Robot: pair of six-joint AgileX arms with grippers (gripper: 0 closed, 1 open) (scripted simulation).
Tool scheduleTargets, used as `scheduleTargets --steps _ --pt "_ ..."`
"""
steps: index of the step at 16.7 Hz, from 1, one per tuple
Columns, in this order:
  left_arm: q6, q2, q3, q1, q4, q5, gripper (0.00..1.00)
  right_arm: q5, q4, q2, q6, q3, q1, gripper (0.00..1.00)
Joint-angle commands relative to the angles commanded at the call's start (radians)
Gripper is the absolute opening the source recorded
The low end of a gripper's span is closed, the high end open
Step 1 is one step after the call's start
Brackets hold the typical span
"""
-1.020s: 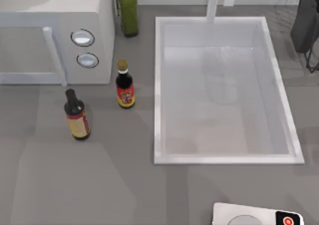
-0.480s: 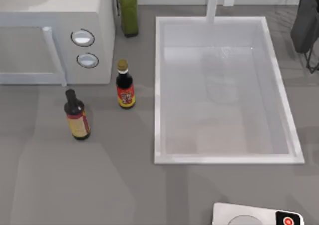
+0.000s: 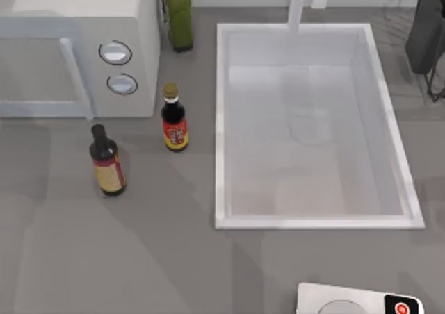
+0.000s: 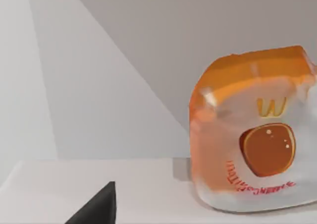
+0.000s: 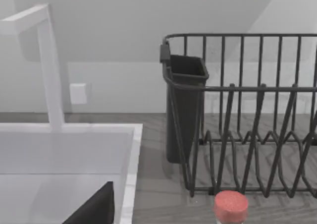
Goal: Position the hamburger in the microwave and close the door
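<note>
Microwave (image 3: 76, 57) standing at the table's far left, door (image 3: 35, 74) apparently shut with bar handle forward. Hamburger (image 4: 255, 130) upright on a white surface, just ahead of the left gripper (image 4: 96, 206) — probably set down inside or on top, cannot tell which. Jaw state of either gripper impossible to tell. Right gripper (image 5: 94, 206) parked facing the dish rack (image 5: 247, 115).

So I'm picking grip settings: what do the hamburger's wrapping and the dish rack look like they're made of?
The hamburger looks wrapped in thin glossy paper or film: white and orange, printed with a logo and red lettering, with soft rounded corners. Which of the two it is, I can't tell. The dish rack looks like dark coated metal wire: thin rigid black bars with a matte finish, though plastic can't be ruled out.
</note>
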Motion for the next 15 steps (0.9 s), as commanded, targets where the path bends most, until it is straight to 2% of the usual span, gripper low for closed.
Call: scheduleTargets --steps 9,12,15 --pt "0.004 -0.357 -0.545 0.051 0.189 0.046 1.00 0.000 0.000 0.000 0.000 0.000 0.000 1.00" --pt "0.005 -0.415 -0.632 0.060 0.221 0.054 1.00 0.000 0.000 0.000 0.000 0.000 0.000 1.00" --pt "0.005 -0.422 -0.642 0.061 0.224 0.055 1.00 0.000 0.000 0.000 0.000 0.000 0.000 1.00"
